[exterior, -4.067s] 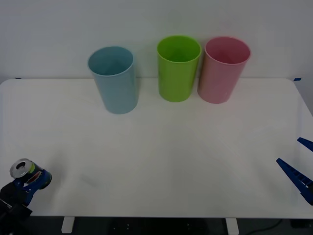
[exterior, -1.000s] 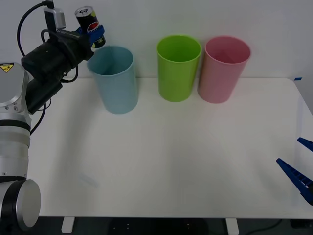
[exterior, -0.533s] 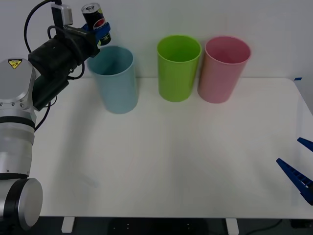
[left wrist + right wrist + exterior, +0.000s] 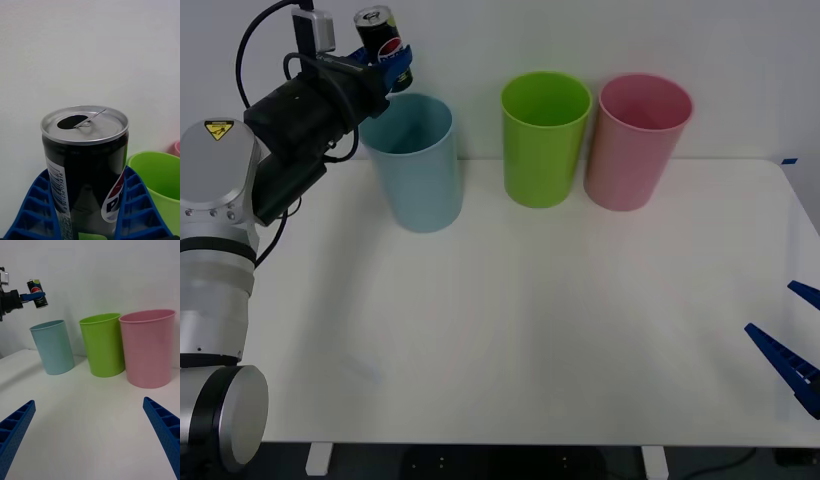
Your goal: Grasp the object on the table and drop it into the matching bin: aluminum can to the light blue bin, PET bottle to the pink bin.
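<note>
From the front we see our left gripper clamped on the aluminum can, held in the air above the light blue bin near the bench's far edge. Our right gripper waits spread wide at the right edge.

At the left wrist, blue fingers flank the opened can.
</note>
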Robot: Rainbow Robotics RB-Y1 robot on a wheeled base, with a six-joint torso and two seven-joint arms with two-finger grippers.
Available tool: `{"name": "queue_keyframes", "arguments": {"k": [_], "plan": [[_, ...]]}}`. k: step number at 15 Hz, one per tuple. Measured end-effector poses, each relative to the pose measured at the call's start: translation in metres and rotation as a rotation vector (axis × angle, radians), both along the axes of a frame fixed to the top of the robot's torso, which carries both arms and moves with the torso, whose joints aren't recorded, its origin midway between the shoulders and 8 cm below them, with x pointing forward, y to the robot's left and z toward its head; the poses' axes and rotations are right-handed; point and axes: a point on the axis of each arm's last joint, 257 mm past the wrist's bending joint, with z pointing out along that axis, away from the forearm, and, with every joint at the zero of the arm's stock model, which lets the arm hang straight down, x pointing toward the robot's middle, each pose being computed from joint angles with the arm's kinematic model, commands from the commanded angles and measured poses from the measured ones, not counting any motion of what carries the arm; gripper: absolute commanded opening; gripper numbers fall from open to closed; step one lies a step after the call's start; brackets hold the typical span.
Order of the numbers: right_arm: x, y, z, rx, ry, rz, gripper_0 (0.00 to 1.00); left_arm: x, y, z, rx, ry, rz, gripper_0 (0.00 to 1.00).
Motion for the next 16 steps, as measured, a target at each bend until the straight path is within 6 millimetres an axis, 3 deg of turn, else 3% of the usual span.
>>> {"name": "queue_keyframes", "arguments": {"k": [10,16], "plan": [[0.000,0.000,0.000,0.000,0.000,0.000,1.00,-0.009,0.001,-0.006,-0.056,0.010,-0.030,1.00],[0.000,0.000,0.000,0.000,0.000,0.000,1.00,-0.052,0.029,-0.013,-0.094,-0.024,-0.046,1.00]]}}
